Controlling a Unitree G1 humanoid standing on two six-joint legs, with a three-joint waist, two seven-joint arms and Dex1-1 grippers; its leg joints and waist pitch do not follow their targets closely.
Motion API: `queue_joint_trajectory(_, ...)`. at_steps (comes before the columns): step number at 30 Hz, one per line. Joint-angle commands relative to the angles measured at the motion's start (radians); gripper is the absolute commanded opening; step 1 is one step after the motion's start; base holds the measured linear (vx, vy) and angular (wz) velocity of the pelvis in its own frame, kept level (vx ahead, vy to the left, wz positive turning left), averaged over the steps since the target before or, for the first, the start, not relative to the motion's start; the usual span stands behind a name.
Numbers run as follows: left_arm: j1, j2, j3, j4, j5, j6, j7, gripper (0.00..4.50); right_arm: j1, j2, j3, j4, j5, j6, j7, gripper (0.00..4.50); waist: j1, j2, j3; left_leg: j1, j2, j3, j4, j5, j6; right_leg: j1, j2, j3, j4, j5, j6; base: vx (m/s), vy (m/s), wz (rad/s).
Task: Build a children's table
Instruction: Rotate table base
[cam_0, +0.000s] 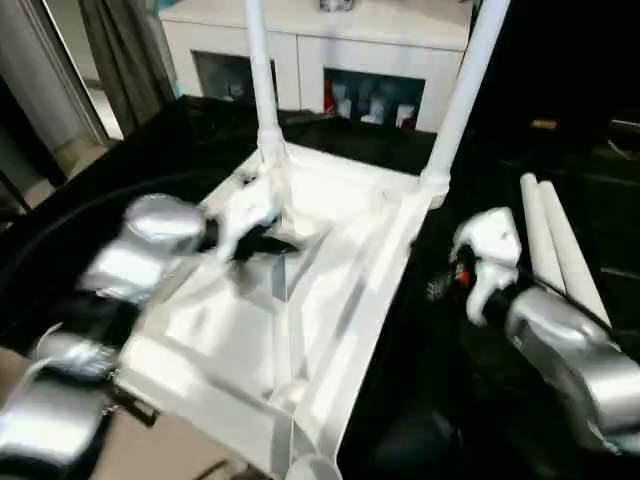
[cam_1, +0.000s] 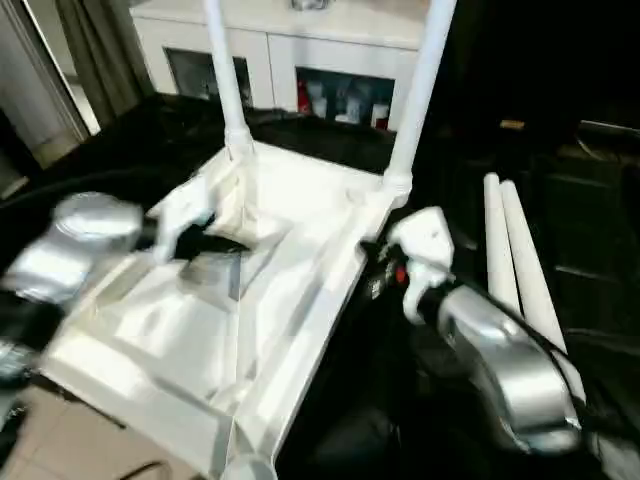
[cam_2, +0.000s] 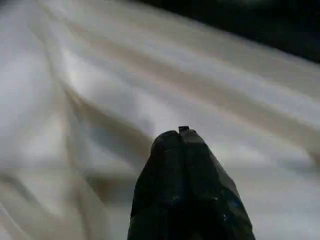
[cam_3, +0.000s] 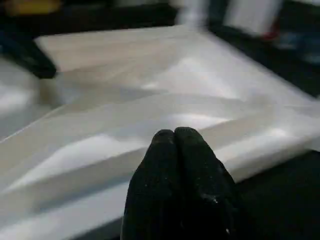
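Lying upside down on a dark surface, the children's table (cam_0: 300, 300) shows its ribbed underside to the head camera. Two white legs (cam_0: 262, 80) stand upright in the far corner sockets, while two loose legs (cam_1: 515, 260) lie side by side on the dark surface to the robot's right, well apart from the tabletop.

The left gripper (cam_2: 182, 137) hovers over the ribbed underside near the far left corner, its black fingers pressed together with nothing between them; in the left wrist view the white ribs pass just beyond the fingertips. Whether they touch the plastic cannot be told.

The right gripper (cam_3: 173, 137) is just beside the tabletop's right edge, outside it and below the far right leg, fingers likewise pressed together and empty. In the right wrist view the table's raised rim runs across just ahead of the fingertips.

A white cabinet (cam_0: 330, 40) with glass-fronted shelves stands behind the table.
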Motion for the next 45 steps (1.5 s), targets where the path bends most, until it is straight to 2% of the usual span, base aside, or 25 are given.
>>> queue_joint_trajectory(1, 0.015, 0.053, -0.028, -0.068, 0.011, 0.048, -0.075, 0.0, 0.012, -0.067, 0.024, -0.069, 0.041, 0.02, 0.107, 0.08, 0.003, 0.001, -0.061, 0.025, 0.053, -0.022, -0.083, -0.294, -0.014, 0.044, -0.067, 0.045, -0.074, -0.282, -0.189, 0.0, 0.0, 0.0)
queue_joint_trajectory(2, 0.03, 0.073, -0.042, -0.094, 0.017, 0.066, -0.097, 0.0, 0.018, -0.094, 0.028, -0.084, 0.05, 0.025, 0.14, 0.08, 0.003, 0.002, -0.06, 0.025, 0.054, -0.023, -0.085, -0.302, -0.016, 0.046, -0.067, 0.045, -0.073, -0.284, -0.187, 0.0, 0.0, 0.0)
queue_joint_trajectory(3, 0.046, 0.089, -0.066, -0.111, 0.038, 0.071, -0.107, 0.0, 0.025, -0.127, 0.034, -0.105, 0.066, 0.038, 0.182, 0.08, 0.002, 0.005, -0.056, 0.026, 0.055, -0.022, -0.086, -0.323, -0.018, 0.042, -0.067, 0.046, -0.077, -0.301, -0.186, 0.0, 0.0, 0.0)
queue_joint_trajectory(6, 0.055, 0.08, -0.094, -0.085, 0.087, 0.048, -0.076, 0.0, 0.036, -0.163, 0.039, -0.136, 0.092, 0.054, 0.228, 0.08, 0.007, 0.004, -0.056, 0.031, 0.054, -0.022, -0.084, -0.342, -0.024, 0.039, -0.07, 0.047, -0.083, -0.336, -0.187, 0.0, 0.0, 0.0)
queue_joint_trajectory(11, 0.05, 0.045, -0.14, -0.039, 0.153, 0.027, -0.017, 0.0, 0.047, -0.206, 0.047, -0.171, 0.12, 0.076, 0.266, 0.08, 0.011, 0.0, -0.059, 0.025, 0.053, -0.024, -0.084, -0.312, -0.024, 0.044, -0.07, 0.047, -0.083, -0.321, -0.179, 0.0, 0.0, 0.0)
queue_joint_trajectory(12, 0.035, 0.025, -0.153, -0.001, 0.184, 0.015, 0.032, 0.0, 0.051, -0.217, 0.048, -0.175, 0.121, 0.075, 0.272, 0.08, 0.01, -0.003, -0.059, 0.023, 0.051, -0.024, -0.083, -0.306, -0.022, 0.045, -0.07, 0.047, -0.084, -0.32, -0.177, 0.0, 0.0, 0.0)
queue_joint_trajectory(16, -0.003, -0.007, -0.186, 0.117, 0.267, -0.03, 0.138, 0.0, 0.053, -0.229, 0.049, -0.181, 0.123, 0.081, 0.283, 0.08, 0.012, -0.004, -0.061, 0.022, 0.05, -0.025, -0.079, -0.293, -0.015, 0.046, -0.07, 0.046, -0.085, -0.321, -0.169, 0.0, 0.0, 0.0)
queue_joint_trajectory(17, -0.017, -0.019, -0.19, 0.157, 0.288, -0.044, 0.18, 0.0, 0.053, -0.231, 0.05, -0.184, 0.124, 0.084, 0.284, 0.08, 0.013, 0.0, -0.06, 0.023, 0.05, -0.025, -0.08, -0.295, -0.015, 0.045, -0.069, 0.046, -0.086, -0.316, -0.171, 0.0, 0.0, 0.0)
queue_joint_trajectory(18, -0.03, -0.033, -0.19, 0.192, 0.301, -0.05, 0.219, 0.0, 0.053, -0.234, 0.05, -0.187, 0.127, 0.087, 0.284, 0.08, 0.013, -0.003, -0.061, 0.022, 0.049, -0.025, -0.078, -0.294, -0.014, 0.046, -0.069, 0.046, -0.085, -0.304, -0.174, 0.0, 0.0, 0.0)
queue_joint_trajectory(19, -0.045, -0.048, -0.188, 0.228, 0.314, -0.064, 0.265, 0.0, 0.053, -0.237, 0.05, -0.19, 0.129, 0.089, 0.283, 0.08, 0.012, -0.003, -0.058, 0.02, 0.046, -0.024, -0.077, -0.294, -0.01, 0.046, -0.067, 0.044, -0.089, -0.316, -0.171, 0.0, 0.0, 0.0)
queue_joint_trajectory(21, -0.071, -0.074, -0.184, 0.28, 0.33, -0.081, 0.339, 0.0, 0.055, -0.243, 0.05, -0.194, 0.133, 0.092, 0.282, 0.08, 0.014, -0.004, -0.059, 0.025, 0.047, -0.024, -0.074, -0.31, -0.007, 0.044, -0.068, 0.044, -0.091, -0.341, -0.168, 0.0, 0.0, 0.0)
queue_joint_trajectory(22, -0.093, -0.099, -0.181, 0.32, 0.342, -0.094, 0.395, 0.0, 0.058, -0.247, 0.05, -0.196, 0.134, 0.093, 0.28, 0.08, 0.016, -0.005, -0.058, 0.023, 0.046, -0.025, -0.075, -0.309, -0.006, 0.047, -0.069, 0.043, -0.094, -0.368, -0.159, 0.0, 0.0, 0.0)
queue_joint_trajectory(25, -0.128, -0.14, -0.185, 0.379, 0.355, -0.11, 0.438, 0.0, 0.063, -0.252, 0.051, -0.202, 0.133, 0.096, 0.28, 0.08, 0.019, -0.006, -0.058, 0.023, 0.046, -0.027, -0.076, -0.304, -0.003, 0.044, -0.07, 0.042, -0.101, -0.411, -0.132, 0.0, 0.0, 0.0)
queue_joint_trajectory(28, -0.154, -0.18, -0.18, 0.425, 0.353, -0.117, 0.466, 0.0, 0.066, -0.256, 0.051, -0.205, 0.133, 0.098, 0.281, 0.08, 0.021, -0.008, -0.058, 0.022, 0.047, -0.027, -0.076, -0.295, 0.002, 0.044, -0.07, 0.043, -0.101, -0.398, -0.131, 0.0, 0.0, 0.0)
queue_joint_trajectory(31, -0.195, -0.241, -0.168, 0.52, 0.356, -0.137, 0.55, 0.0, 0.069, -0.263, 0.046, -0.21, 0.136, 0.103, 0.282, 0.08, 0.029, -0.007, -0.058, 0.034, 0.049, -0.023, -0.071, -0.309, 0.009, 0.035, -0.068, 0.045, -0.104, -0.378, -0.149, 0.0, 0.0, 0.0)
queue_joint_trajectory(33, -0.228, -0.296, -0.152, 0.607, 0.355, -0.161, 0.619, 0.0, 0.072, -0.271, 0.04, -0.216, 0.138, 0.108, 0.282, 0.08, 0.033, -0.007, -0.058, 0.031, 0.05, -0.025, -0.072, -0.306, 0.012, 0.041, -0.07, 0.044, -0.103, -0.379, -0.152, 0.0, 0.0, 0.0)
queue_joint_trajectory(35, -0.246, -0.332, -0.143, 0.655, 0.355, -0.18, 0.644, 0.0, 0.076, -0.276, 0.036, -0.219, 0.138, 0.109, 0.281, 0.08, 0.036, -0.008, -0.06, 0.023, 0.049, -0.028, -0.073, -0.296, 0.017, 0.048, -0.072, 0.041, -0.103, -0.377, -0.14, 0.0, 0.0, 0.0)
queue_joint_trajectory(38, -0.255, -0.364, -0.139, 0.679, 0.348, -0.207, 0.635, 0.0, 0.082, -0.28, 0.03, -0.223, 0.139, 0.111, 0.281, 0.08, 0.037, -0.01, -0.062, 0.02, 0.049, -0.029, -0.073, -0.281, 0.025, 0.049, -0.073, 0.041, -0.103, -0.351, -0.139, 0.0, 0.0, 0.0)
queue_joint_trajectory(45, -0.298, -0.43, -0.107, 0.737, 0.321, -0.263, 0.647, 0.0, 0.083, -0.282, 0.025, -0.225, 0.135, 0.107, 0.269, 0.08, 0.043, -0.014, -0.068, 0.014, 0.052, -0.028, -0.067, -0.224, 0.049, 0.054, -0.075, 0.041, -0.089, -0.23, -0.18, 0.0, 0.0, 0.0)
